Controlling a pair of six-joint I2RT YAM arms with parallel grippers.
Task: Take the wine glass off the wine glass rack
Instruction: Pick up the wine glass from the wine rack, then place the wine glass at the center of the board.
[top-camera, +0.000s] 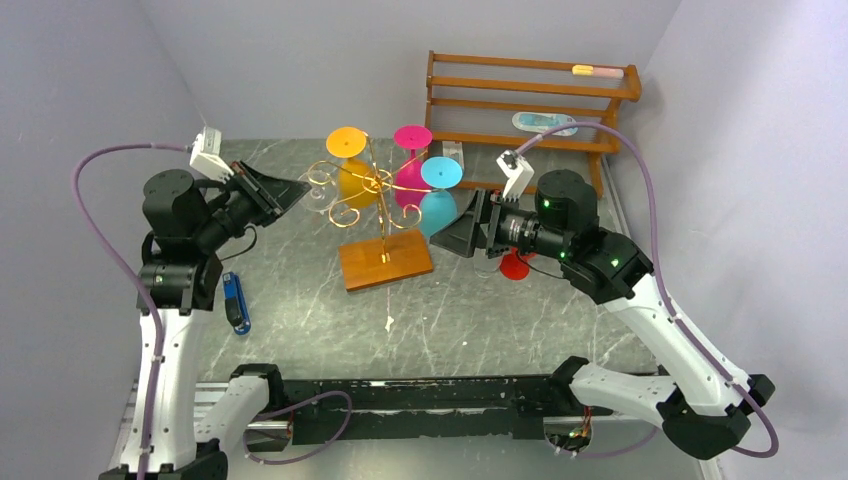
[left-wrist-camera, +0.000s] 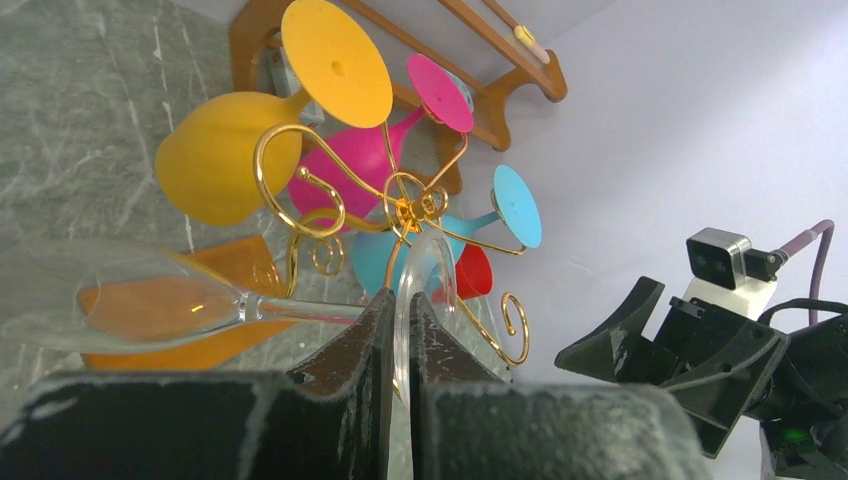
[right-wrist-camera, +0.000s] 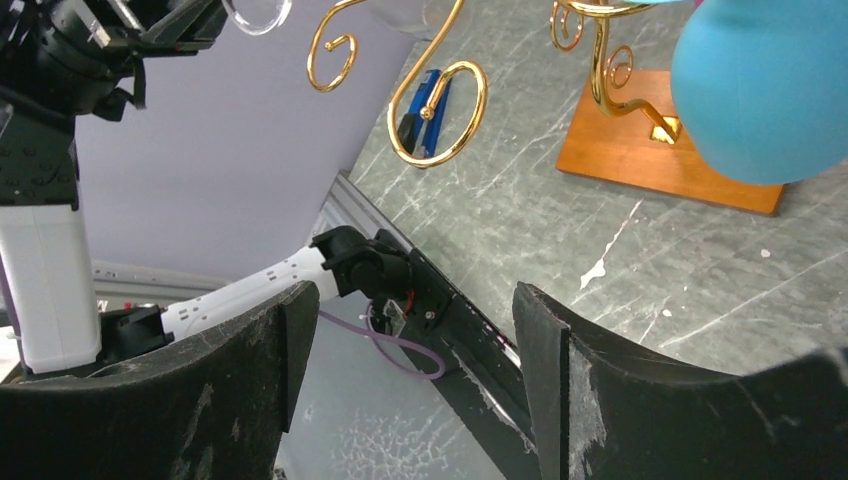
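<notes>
My pair of arms: white links, black joints, purple-grey leads.
On the left arm (top-camera: 165, 340) and right arm (top-camera: 660, 320) I see white lower links and glossy black motor housings, with green lights (top-camera: 546, 205) glowing on the right one. A purple-grey cable (top-camera: 85, 200) loops up to each small white wrist camera (top-camera: 207, 150). The left claw (top-camera: 303, 186) and right claw (right-wrist-camera: 415, 300) have matte black wedge fingers, scuffed whitish at the edges.

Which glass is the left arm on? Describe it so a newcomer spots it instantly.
Find the gold wire wine glass rack mid-table. On its side facing the left arm is the clear wine glass, stem roughly upright. Unlike the yellow glass, pink glass and blue glass, it is see-through, its foot pinched in the left gripper's jaws.
</notes>
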